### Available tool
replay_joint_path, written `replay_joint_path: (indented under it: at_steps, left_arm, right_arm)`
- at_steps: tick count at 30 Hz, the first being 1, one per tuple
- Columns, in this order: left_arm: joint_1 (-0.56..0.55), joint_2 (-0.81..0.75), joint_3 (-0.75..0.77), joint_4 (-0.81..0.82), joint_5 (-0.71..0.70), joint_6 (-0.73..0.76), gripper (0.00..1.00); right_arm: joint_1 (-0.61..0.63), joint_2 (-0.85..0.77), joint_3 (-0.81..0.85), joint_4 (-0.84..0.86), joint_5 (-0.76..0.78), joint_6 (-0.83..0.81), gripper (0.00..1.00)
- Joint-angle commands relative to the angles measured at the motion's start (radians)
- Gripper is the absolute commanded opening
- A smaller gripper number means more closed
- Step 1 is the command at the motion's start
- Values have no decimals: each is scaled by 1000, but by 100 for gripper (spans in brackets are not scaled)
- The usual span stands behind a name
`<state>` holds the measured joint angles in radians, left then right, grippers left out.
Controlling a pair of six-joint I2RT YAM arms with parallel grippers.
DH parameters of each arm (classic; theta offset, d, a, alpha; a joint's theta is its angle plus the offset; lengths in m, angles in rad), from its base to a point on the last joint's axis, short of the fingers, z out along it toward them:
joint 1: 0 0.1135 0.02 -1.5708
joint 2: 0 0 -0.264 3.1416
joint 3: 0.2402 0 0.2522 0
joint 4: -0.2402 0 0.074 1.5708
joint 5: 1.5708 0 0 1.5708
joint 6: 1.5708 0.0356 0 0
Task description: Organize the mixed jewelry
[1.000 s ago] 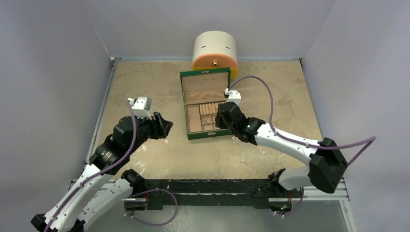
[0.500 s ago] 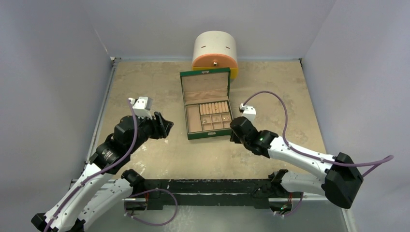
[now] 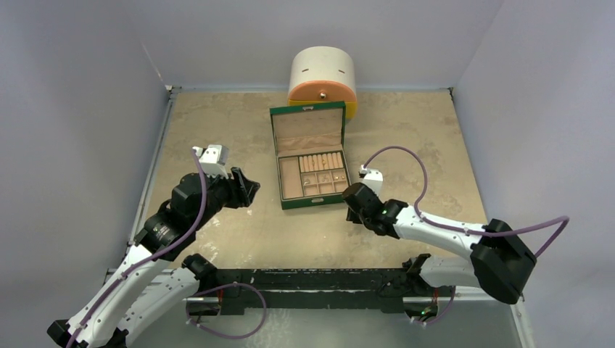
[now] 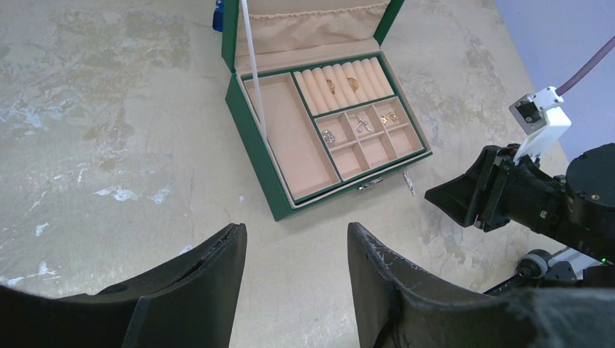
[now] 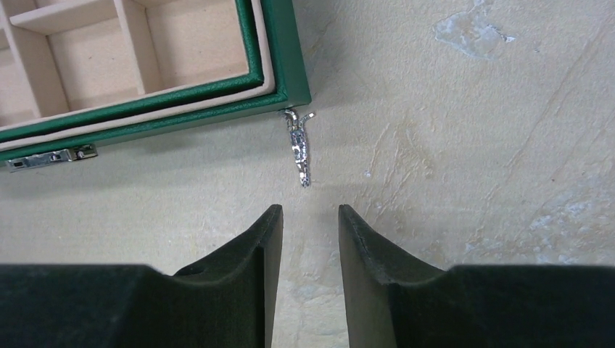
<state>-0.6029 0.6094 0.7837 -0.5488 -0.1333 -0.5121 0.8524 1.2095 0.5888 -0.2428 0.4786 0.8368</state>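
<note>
The green box lies open, lid back. In the left wrist view, two gold rings sit in its ring rolls, with silvery bits and a gold piece in its small compartments. One silvery piece lies on the table just outside the box's front right corner; it also shows in the left wrist view. My right gripper is open and empty, low over the table, its tips just short of that piece. My left gripper is open and empty, left of the box.
A round white and orange container stands behind the box against the back wall. The box's silver latch sticks out of its front wall. Grey walls close in the table on the left, back and right.
My right gripper has left the box's compartments, moving down and right to the table at the box's front right corner. The left arm has not moved.
</note>
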Motion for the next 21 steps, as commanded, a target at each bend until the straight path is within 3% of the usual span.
replay_joint_path:
  at_steps: [1, 21]
  left_arm:
    - [7, -1, 23, 26, 9, 12, 53]
    - [8, 7, 25, 27, 12, 12, 53]
  right_arm:
    - [0, 28, 3, 53, 3, 15, 36]
    - [-3, 134, 12, 109, -3, -4, 23]
